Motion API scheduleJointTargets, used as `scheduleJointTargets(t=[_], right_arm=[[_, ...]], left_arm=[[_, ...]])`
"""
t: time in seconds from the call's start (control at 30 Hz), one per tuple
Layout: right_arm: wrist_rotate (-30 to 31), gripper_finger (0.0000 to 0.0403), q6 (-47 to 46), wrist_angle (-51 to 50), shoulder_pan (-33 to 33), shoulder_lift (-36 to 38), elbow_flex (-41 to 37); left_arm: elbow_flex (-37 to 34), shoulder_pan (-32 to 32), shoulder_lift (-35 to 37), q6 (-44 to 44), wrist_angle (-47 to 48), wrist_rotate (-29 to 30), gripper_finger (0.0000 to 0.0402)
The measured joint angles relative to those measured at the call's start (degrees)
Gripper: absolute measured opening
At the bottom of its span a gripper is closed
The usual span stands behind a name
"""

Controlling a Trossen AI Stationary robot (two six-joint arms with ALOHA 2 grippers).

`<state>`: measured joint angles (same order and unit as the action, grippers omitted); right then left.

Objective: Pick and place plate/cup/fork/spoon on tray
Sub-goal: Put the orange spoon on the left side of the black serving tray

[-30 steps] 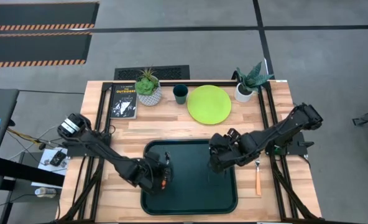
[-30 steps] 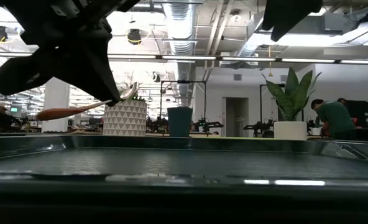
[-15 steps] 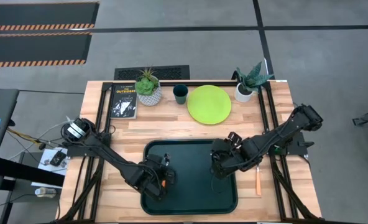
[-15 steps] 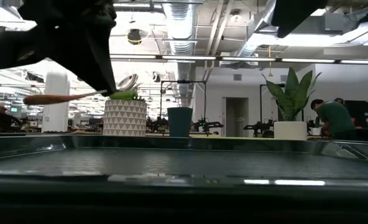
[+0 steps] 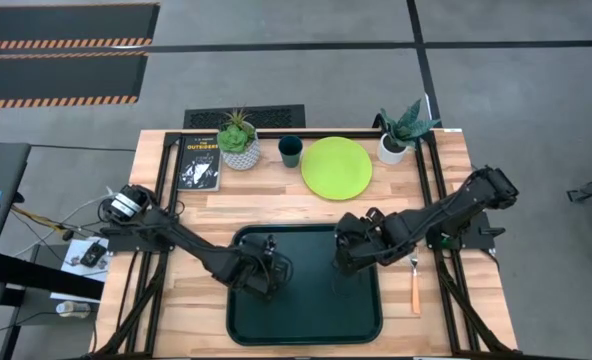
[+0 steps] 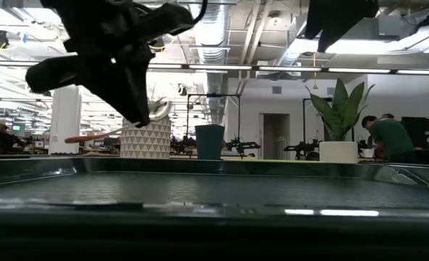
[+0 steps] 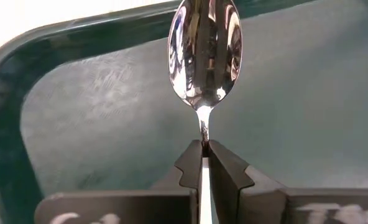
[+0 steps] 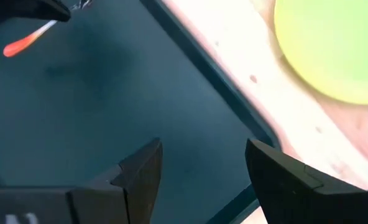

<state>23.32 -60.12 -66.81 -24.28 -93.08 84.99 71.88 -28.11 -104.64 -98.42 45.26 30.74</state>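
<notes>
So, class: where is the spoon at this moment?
The spoon is held in the left gripper, its fingers shut on the neck, above the left part of the tray; in the low view it hangs clear of the tray floor.

A black book (image 5: pixel 199 162) lies at the table's far left. Just right of it stands a succulent in a white patterned pot (image 5: pixel 238 140). A snake plant in a white pot (image 5: pixel 400 131) stands far right. A person (image 6: pixel 390 138) works in the room beyond.

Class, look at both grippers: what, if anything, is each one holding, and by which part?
The left gripper holds the orange-handled silver spoon by its metal neck, just below the bowl, above the dark green rectangular tray. The right gripper is open and holds nothing.
</notes>
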Motion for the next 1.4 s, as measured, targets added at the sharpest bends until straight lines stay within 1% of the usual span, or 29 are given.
scheduleJointTargets(t=[0.1,0.33,0.5,0.57,0.7,0.8,0.97,1.13,1.23,1.4], right_arm=[[-1.0,0.0254,0.7,-0.2,0.5,0.0,0.0],[-0.9,0.0254,2.9,0.0,0.5,0.0,0.0],[1.0,0.0254,2.8,0.1,-0.1,0.0,0.0],[1.4,0.0254,2.7,0.5,-0.1,0.0,0.0],[1.0,0.0254,2.6,3.4,-0.5,0.0,0.0],[0.8,0.0254,2.6,4.9,-0.8,0.0,0.0],[-0.5,0.0254,2.5,5.3,-1.2,0.0,0.0],[-0.7,0.0254,1.8,5.9,-1.9,0.0,0.0],[-0.7,0.0254,1.6,5.9,-2.2,0.0,0.0],[-0.8,0.0254,1.4,6.1,-2.8,0.0,0.0]], left_arm=[[0.0,0.3,0.0,-0.1,-1.5,1.2,0.0005],[0.0,-1.7,0.0,-8.2,0.4,6.1,0.0006],[0.0,-2.9,-1.1,-10.0,1.2,7.3,0.0003],[-0.1,-3.4,-1.8,-11.9,1.3,6.9,0.0003],[0.8,-4.2,-4.3,-12.2,-1.1,3.9,0.0002],[2.1,-5.2,-5.8,-13.3,-1.7,4.5,0.0001],[4.9,-6.2,-6.1,-14.6,2.2,6.4,0.0001],[9.0,-7.2,-6.1,-15.0,9.4,7.3,0.0],[9.3,-7.4,-6.1,-15.6,10.1,6.6,0.0],[9.3,-7.4,-6.1,-16.8,10.3,7.0,0.0]])
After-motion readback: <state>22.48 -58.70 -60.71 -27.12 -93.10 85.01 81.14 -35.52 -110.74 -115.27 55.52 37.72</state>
